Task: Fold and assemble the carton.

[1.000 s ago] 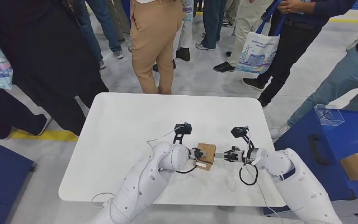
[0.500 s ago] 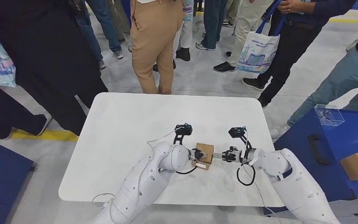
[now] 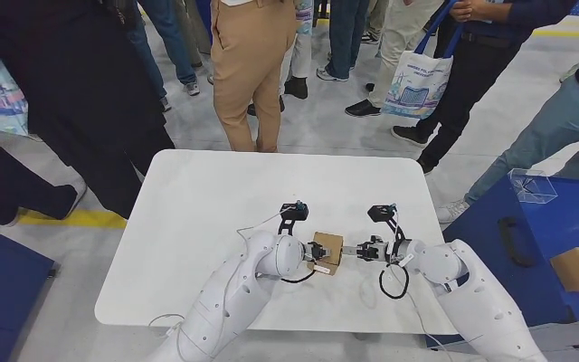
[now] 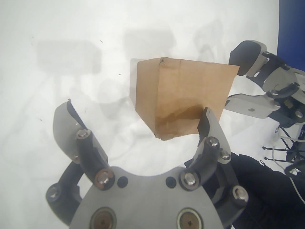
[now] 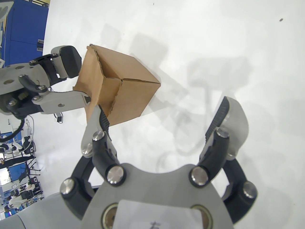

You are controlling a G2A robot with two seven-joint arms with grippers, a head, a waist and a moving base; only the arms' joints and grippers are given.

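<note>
White tabletop (image 3: 199, 226) carrying carton (image 3: 327, 251) toward robot side, between left jaws and right jaws; both spread wide, clamping nothing. Risk: unequal push from either side, skidding carton or buckling its torn flap (image 5: 91, 77).

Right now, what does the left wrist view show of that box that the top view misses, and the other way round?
The left wrist view adds a finger's dark shadow on the carton's near face, a crumpled corner, and the ridged pads of the left end effector, spread open. The top view adds the whole white table, with the carton on the robot's side of it, right of the middle. Both show the brown carton between the two end effectors, the right end effector open at its other side.
</note>
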